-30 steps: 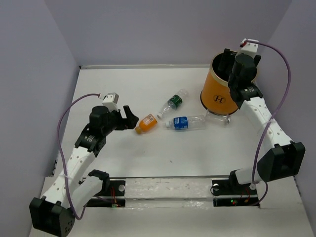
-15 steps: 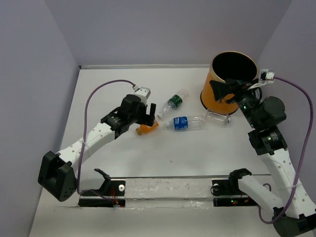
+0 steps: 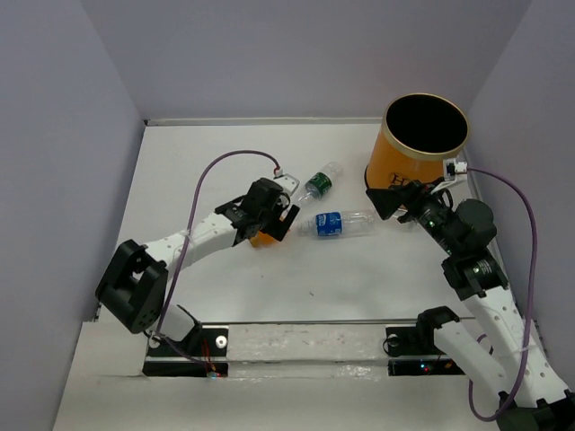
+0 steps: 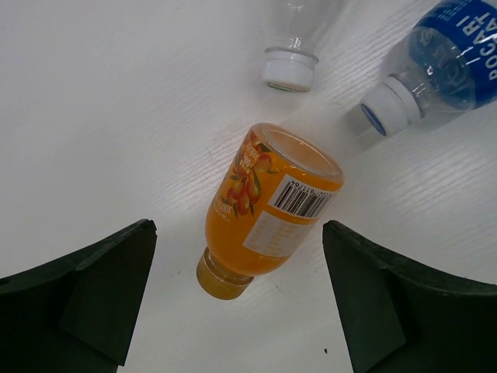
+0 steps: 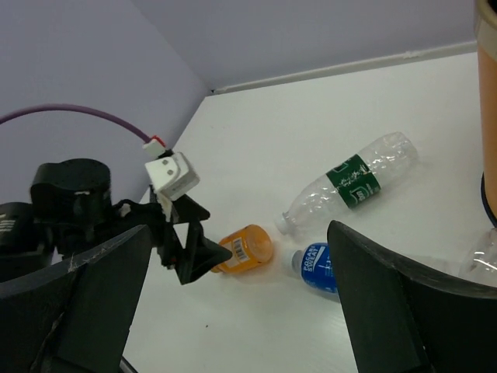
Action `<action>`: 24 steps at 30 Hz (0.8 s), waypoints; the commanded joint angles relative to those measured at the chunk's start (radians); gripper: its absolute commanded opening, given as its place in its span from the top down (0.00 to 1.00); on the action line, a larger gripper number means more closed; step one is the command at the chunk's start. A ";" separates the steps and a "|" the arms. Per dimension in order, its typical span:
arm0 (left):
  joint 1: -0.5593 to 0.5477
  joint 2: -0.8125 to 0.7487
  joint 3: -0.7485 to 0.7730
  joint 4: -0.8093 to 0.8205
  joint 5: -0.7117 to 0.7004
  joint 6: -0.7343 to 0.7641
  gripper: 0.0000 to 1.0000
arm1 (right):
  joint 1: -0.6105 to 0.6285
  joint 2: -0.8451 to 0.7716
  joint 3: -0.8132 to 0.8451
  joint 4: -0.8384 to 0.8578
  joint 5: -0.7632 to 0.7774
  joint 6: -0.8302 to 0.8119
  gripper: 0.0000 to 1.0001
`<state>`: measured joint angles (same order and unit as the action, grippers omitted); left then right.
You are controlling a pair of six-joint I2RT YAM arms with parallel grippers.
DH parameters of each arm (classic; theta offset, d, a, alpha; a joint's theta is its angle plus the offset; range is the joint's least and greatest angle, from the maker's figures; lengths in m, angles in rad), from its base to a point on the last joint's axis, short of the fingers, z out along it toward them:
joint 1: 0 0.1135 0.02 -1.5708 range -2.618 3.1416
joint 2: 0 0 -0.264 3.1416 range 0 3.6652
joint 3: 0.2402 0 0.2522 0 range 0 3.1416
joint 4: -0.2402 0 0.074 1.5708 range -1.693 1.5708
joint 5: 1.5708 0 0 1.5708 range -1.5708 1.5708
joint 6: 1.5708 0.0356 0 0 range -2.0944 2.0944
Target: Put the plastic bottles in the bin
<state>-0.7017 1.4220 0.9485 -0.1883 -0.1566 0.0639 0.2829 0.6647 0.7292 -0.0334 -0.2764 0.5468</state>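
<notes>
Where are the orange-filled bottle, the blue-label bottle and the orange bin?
orange-filled bottle (image 4: 268, 210): left wrist view, on its labelled body.
blue-label bottle (image 3: 330, 223): top external view, on the blue label.
orange bin (image 3: 404, 166): top external view, on its orange side wall.

Left fingers (image 3: 288, 216) over orange-filled bottle (image 3: 262, 239)

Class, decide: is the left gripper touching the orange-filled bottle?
Apart. The left wrist view shows bare table on both sides of the orange-filled bottle, separating it from the fingers of the open left gripper.
</notes>
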 commanded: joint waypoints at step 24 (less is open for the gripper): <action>0.025 0.071 0.041 -0.022 0.045 0.007 0.54 | 0.004 -0.056 -0.079 -0.017 -0.158 0.059 0.04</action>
<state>-0.6777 1.6569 0.9802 -0.1970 -0.1135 0.0769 0.2829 0.6018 0.6674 -0.0540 -0.3729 0.5808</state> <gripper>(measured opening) 0.757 0.968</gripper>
